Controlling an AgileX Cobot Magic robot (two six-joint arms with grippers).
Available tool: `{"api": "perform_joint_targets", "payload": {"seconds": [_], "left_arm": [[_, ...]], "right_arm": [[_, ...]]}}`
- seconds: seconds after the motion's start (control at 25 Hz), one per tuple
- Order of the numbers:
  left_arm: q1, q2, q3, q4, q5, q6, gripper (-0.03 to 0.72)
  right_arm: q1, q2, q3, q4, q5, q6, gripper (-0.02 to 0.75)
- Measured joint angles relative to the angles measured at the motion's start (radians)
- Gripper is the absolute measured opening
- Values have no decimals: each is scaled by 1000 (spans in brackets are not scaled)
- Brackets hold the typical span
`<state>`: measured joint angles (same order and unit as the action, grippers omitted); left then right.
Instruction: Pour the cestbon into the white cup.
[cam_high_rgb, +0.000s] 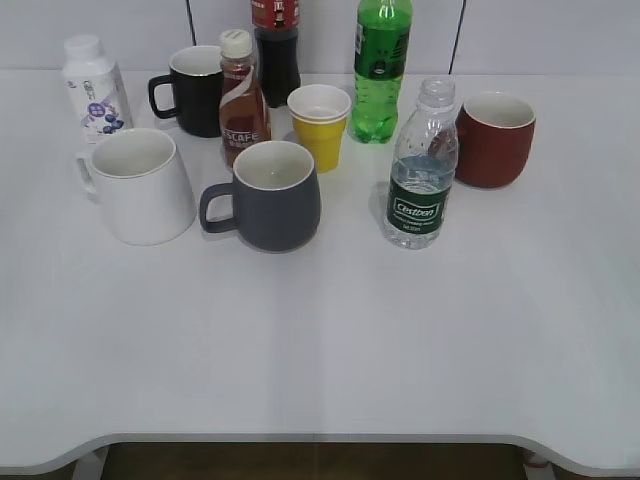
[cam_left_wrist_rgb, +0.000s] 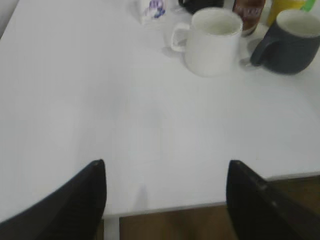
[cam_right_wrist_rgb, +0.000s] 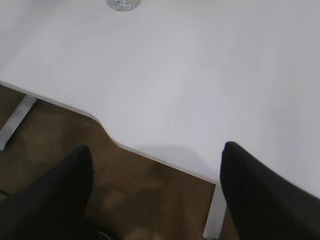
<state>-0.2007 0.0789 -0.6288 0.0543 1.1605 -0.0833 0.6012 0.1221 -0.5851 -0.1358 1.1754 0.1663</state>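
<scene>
The left end effector (cam_left_wrist_rgb: 165, 200) is hanging over the near edge of the bench (cam_left_wrist_rgb: 100, 115) with its two dark fingers (cam_left_wrist_rgb: 80, 200) spread wide apart and nothing between them. The right end effector (cam_right_wrist_rgb: 155, 195) is likewise standing open and gripping nothing, hovering above the bench's front edge with the brown floor (cam_right_wrist_rgb: 55, 135) showing beneath it. Neither arm is showing in the exterior view. Ahead of the left end effector, the white cup (cam_left_wrist_rgb: 212, 41) is sitting upright on the bench with its handle pointing left, and a dark grey mug (cam_left_wrist_rgb: 292, 42) is standing just beside it on the right. In the exterior view the white cup (cam_high_rgb: 140, 185) is standing at the left of the group, well apart from the water bottle (cam_high_rgb: 420, 170), which is standing upright and capless on the right, partly filled, its dark green label facing the camera. The grey mug (cam_high_rgb: 270, 195) is sitting between the two. Just behind the water bottle a dark red mug (cam_high_rgb: 495, 138) is standing, and a green soda bottle (cam_high_rgb: 380, 70) is rising behind and to its left. Further back a yellow paper cup (cam_high_rgb: 320, 125), a brown coffee bottle (cam_high_rgb: 242, 100), a black mug (cam_high_rgb: 192, 90), a dark cola bottle (cam_high_rgb: 276, 45) and a small white bottle with a purple label (cam_high_rgb: 95, 90) are standing.
</scene>
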Motion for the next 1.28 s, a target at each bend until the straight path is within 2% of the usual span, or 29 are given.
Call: {"api": "perform_joint_targets", "payload": {"seconds": [0.16,0.32,0.68,0.8,0.96,1.08,1.16,1.28], "left_arm": [[0,-4,76,-13,-55,2,564],[0,-4,99,-35,-90,20,564],[0,-4,104,-38,-91,26,564],[31,-14,104,-40,-91,26,564],[125,-65,104,-40,-93,26,564],[154,-85,104,-40,-93,26,564],[157,-85,104,-40,-92,26,564],[158,-86,105,-41,-93,26,564]], "right_arm": [[0,-80,47,8,-27,-23,594],[0,-83,78,16,-111,-32,593],[-8,-81,80,21,-122,-37,593],[-84,-81,80,29,-125,-37,593],[-285,-81,80,30,-127,-37,592],[-420,-84,80,31,-130,-37,592],[-464,-106,80,33,-132,-38,592],[-477,-130,80,35,-134,-38,592]]}}
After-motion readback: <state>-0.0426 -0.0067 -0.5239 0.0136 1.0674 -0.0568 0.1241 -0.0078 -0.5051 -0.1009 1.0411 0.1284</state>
